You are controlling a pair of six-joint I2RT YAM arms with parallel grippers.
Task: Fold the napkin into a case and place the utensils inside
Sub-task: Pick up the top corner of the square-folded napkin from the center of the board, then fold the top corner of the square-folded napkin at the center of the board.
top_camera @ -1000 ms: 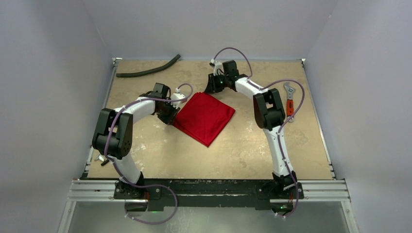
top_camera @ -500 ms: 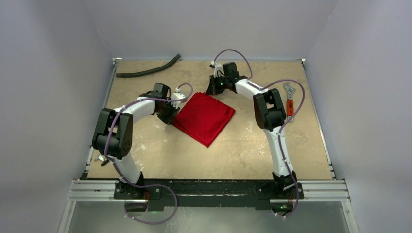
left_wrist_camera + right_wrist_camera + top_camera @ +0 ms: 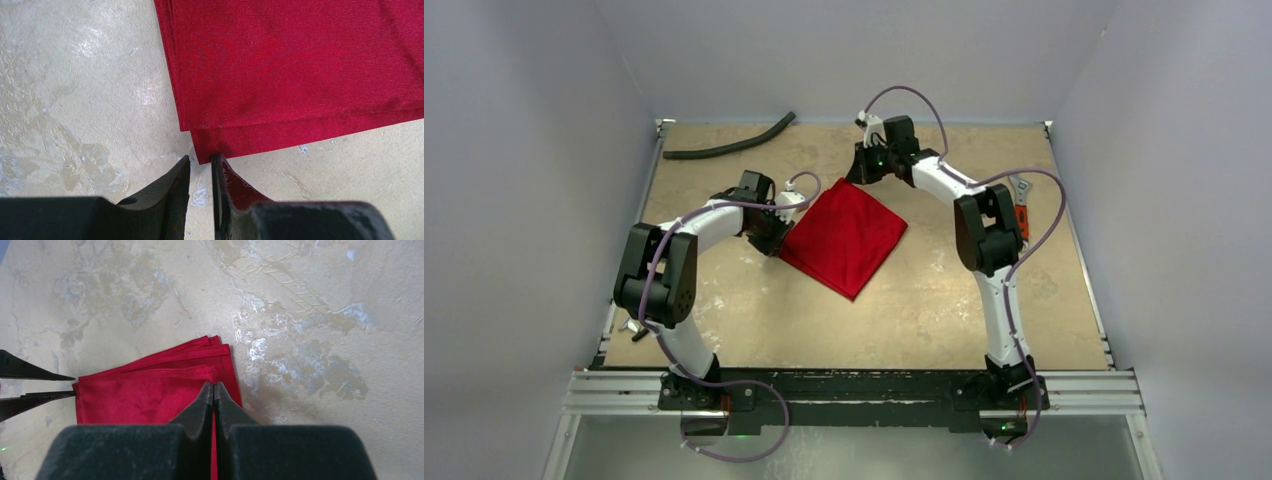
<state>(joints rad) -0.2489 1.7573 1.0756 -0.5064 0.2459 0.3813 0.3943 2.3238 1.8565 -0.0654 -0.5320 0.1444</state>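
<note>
The napkin (image 3: 849, 245) lies folded into a layered square in the middle of the surface (image 3: 924, 310), turned like a diamond. Its far corner is drawn up into a low peak under the right gripper (image 3: 214, 386), whose jaws are pressed together with a strip of red cloth running between them. The left gripper (image 3: 200, 162) sits low at the napkin's left corner, jaws a narrow gap apart. The corner lies right at the tips, but I see no clamp on it. No utensils can be made out in these views.

The main risk, as I judge it, is at that left corner. With nothing pinning it, a pull from the right could drag the whole stack across the surface instead of folding it. The right gripper's pinch may also hold too few or too many layers — the wrist view does not settle this. Either way the fold could land askew and leave the case without a clean pocket.
</note>
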